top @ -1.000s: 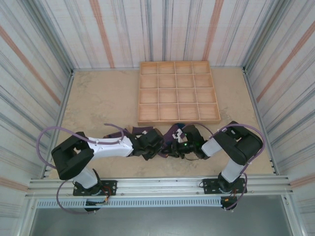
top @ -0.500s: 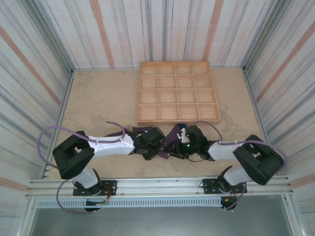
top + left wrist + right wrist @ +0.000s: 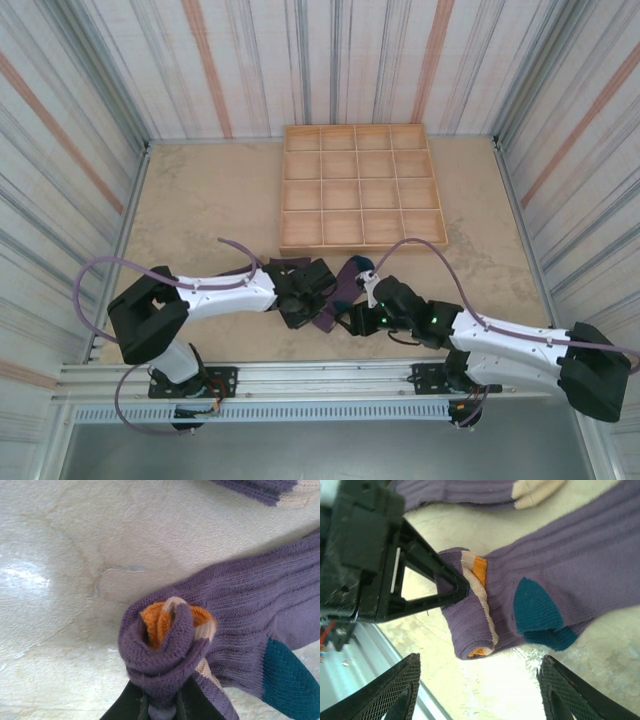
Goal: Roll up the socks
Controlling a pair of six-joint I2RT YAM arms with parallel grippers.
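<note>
The socks (image 3: pixel 341 288) lie on the table in front of the tray, two purple knit socks stacked and partly rolled from one end. In the left wrist view the rolled end (image 3: pixel 162 640) shows orange and peach cuff layers inside, and my left gripper (image 3: pixel 162 709) is shut on it from below. A teal heel (image 3: pixel 290 680) lies flat to the right. In the right wrist view my right gripper (image 3: pixel 480 692) stands open, its mesh fingertips (image 3: pixel 395 690) wide apart and clear of the roll (image 3: pixel 470 625). The left gripper's black fingers (image 3: pixel 447 582) pinch the roll's far side.
A wooden tray (image 3: pixel 362 187) divided into compartments sits behind the socks. Striped walls close in the table on three sides. A metal rail (image 3: pixel 320 380) runs along the near edge, close behind my right gripper (image 3: pixel 362 318). A peach sock end (image 3: pixel 535 492) lies beyond the roll.
My right gripper has opened, let go of the roll and risen a little as its arm stretched out to the right. The left gripper stays clamped on the rolled end.
</note>
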